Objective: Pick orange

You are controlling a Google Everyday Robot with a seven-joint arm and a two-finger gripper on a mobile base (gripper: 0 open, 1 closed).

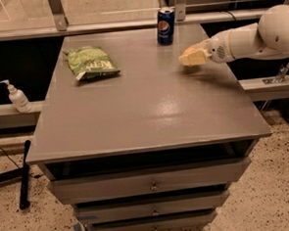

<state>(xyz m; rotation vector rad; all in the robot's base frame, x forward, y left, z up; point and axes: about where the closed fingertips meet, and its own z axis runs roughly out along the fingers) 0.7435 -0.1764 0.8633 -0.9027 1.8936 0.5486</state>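
Note:
Only a bit of the orange shows in this view; the rest is hidden behind the gripper. My gripper (192, 58), cream-coloured at the end of a white arm (248, 40), reaches in from the right. It hovers low over the back right part of the grey cabinet top (149, 107), just right of and in front of the blue soda can (165, 19).
A green chip bag (91, 62) lies on the back left of the top. The cabinet has drawers (151, 183) below its front edge. A white pump bottle (17, 97) stands on a ledge to the left. A rail with metal posts (57, 15) runs behind the cabinet.

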